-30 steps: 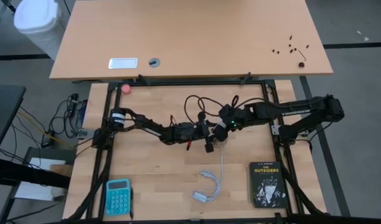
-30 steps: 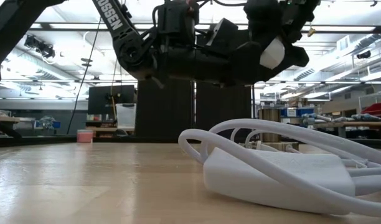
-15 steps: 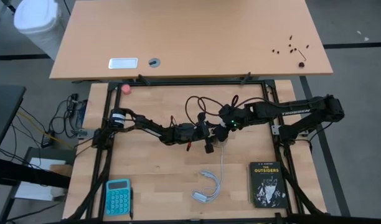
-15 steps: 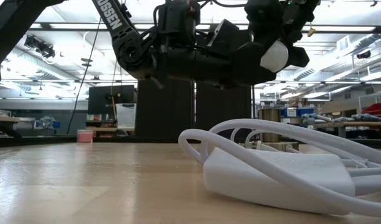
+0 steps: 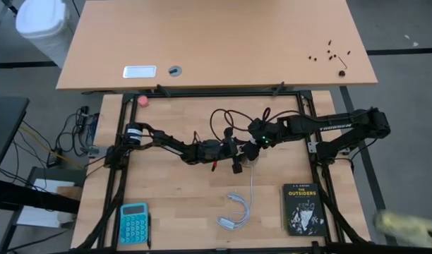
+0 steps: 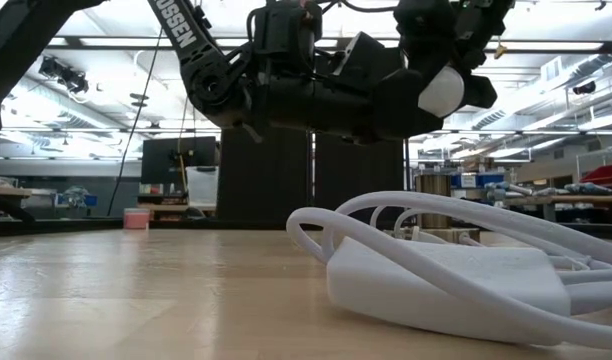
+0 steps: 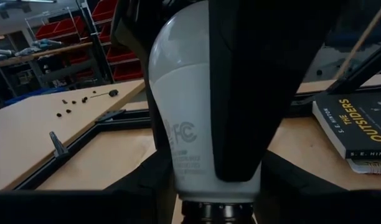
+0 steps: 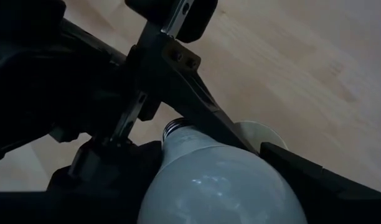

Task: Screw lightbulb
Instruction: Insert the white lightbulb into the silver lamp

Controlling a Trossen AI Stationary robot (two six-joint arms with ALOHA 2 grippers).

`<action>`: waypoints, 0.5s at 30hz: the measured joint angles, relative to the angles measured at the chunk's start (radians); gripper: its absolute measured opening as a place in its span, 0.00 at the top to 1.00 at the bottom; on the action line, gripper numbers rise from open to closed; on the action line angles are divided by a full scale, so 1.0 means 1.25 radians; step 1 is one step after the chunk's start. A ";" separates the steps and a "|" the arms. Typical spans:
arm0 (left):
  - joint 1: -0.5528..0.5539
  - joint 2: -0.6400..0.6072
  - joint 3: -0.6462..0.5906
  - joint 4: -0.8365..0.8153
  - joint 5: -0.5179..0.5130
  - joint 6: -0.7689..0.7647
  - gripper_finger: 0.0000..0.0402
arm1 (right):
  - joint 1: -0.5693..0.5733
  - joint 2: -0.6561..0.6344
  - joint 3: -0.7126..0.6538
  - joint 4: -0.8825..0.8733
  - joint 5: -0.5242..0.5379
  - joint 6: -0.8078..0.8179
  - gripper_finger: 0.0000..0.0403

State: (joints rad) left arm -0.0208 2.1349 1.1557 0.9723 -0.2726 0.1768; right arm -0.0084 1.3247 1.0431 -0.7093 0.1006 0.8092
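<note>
The white lightbulb [image 7: 184, 112] hangs above the middle of the table, its globe between the fingers of my right gripper [image 5: 254, 148], which slants down from the right. Its grey screw base [image 8: 175, 127] points at my left gripper [image 5: 237, 153], which reaches in level from the left and is shut. A white cup-shaped part [image 8: 256, 134], which I take for the socket, shows just behind the base. From there a white cord [image 5: 250, 185] runs down to a coil [image 6: 436, 270] lying on the table. My left gripper is shut at the bulb's screw end, on the bulb itself. My right gripper clasps the bulb's globe [image 7: 178, 74] between its two fingers [image 7: 240, 93], which lie along the globe's opposite sides, coming slanting down from the right. The bulb is clear of the table, lying about level.
A black book [image 5: 302, 208] lies at the near right and a teal calculator [image 5: 133, 222] at the near left. A pink thing [image 5: 143, 101] sits at the far left corner. A blurred pale shape [image 5: 406, 222] shows off the table's near right.
Both arms have kept still with the bulb between them. A blurred pale shape has come into the high view beside the table's near right corner.
</note>
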 joint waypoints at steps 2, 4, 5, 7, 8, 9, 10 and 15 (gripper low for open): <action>0.000 0.000 0.000 -0.003 -0.001 0.000 0.58 | -0.004 0.000 0.000 -0.001 -0.013 -0.002 0.34; 0.000 0.000 0.000 -0.004 -0.002 0.000 0.58 | -0.008 0.000 0.000 -0.002 -0.016 -0.004 0.34; 0.000 0.000 0.000 -0.004 -0.003 0.000 0.58 | -0.008 0.000 0.000 -0.002 -0.016 -0.004 0.34; 0.000 0.000 0.000 -0.005 -0.002 0.000 0.58 | -0.008 0.000 0.000 -0.004 -0.017 -0.005 0.34; 0.000 0.000 0.000 -0.006 -0.002 0.001 0.58 | -0.008 0.000 0.000 -0.005 -0.018 -0.006 0.34; 0.000 0.000 0.000 -0.009 0.000 0.001 0.57 | -0.008 0.000 0.000 -0.007 -0.018 -0.007 0.34; 0.001 0.000 0.000 -0.012 0.002 0.001 0.56 | -0.008 0.000 0.000 -0.009 -0.019 -0.007 0.34; 0.001 -0.001 0.000 -0.027 0.001 0.000 0.50 | -0.015 0.000 0.000 -0.014 -0.033 -0.016 0.34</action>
State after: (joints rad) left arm -0.0196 2.1338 1.1557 0.9383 -0.2710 0.1772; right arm -0.0273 1.3247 1.0428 -0.7271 0.0591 0.7897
